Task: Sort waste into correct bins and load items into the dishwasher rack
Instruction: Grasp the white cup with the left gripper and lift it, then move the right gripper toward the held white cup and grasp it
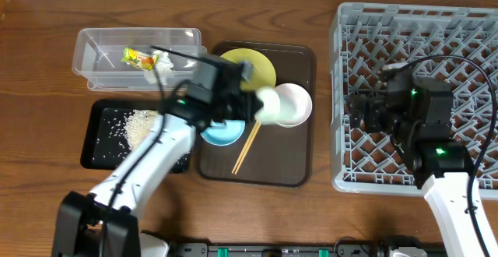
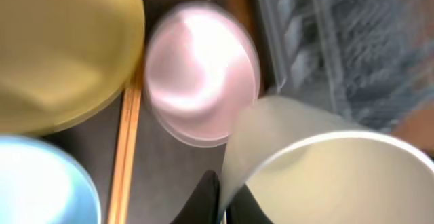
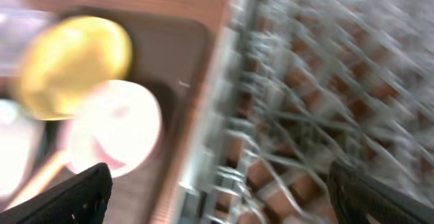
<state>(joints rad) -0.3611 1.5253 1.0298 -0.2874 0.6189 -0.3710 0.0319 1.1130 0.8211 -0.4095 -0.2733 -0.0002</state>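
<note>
- Left gripper (image 1: 255, 103): clamped on the wall of the small white cup (image 1: 268, 105); in the left wrist view one dark finger (image 2: 202, 198) sits outside the rim, the other inside.
- Small white cup (image 2: 325, 176): lifted and tilted on its side, just above the near-left edge of the white bowl (image 1: 294, 103), over the dark brown tray (image 1: 268, 171).
- Left arm: stretched diagonally from its base at the near-left table edge, crossing the corner of the black tray (image 1: 97, 144), wrist over the light blue bowl (image 1: 222, 132).
- Right gripper (image 1: 359, 115): fingers (image 3: 68, 197) wide apart, nothing between them; right wrist view heavily blurred.
- Right arm: raised from the near-right edge, wrist above the left part of the dishwasher rack (image 1: 420, 23), gripper pointing left toward the tray.
- On the brown tray: yellow plate (image 1: 249, 66) at the far end, white bowl on the right, blue bowl on the left, chopsticks (image 1: 247, 148) slanted between them.
- Clear tub (image 1: 101, 54): holds the snack wrapper (image 1: 138, 57) and tissue (image 1: 163, 64).
- Black tray: rice grains (image 1: 132, 124) scattered inside.
</note>
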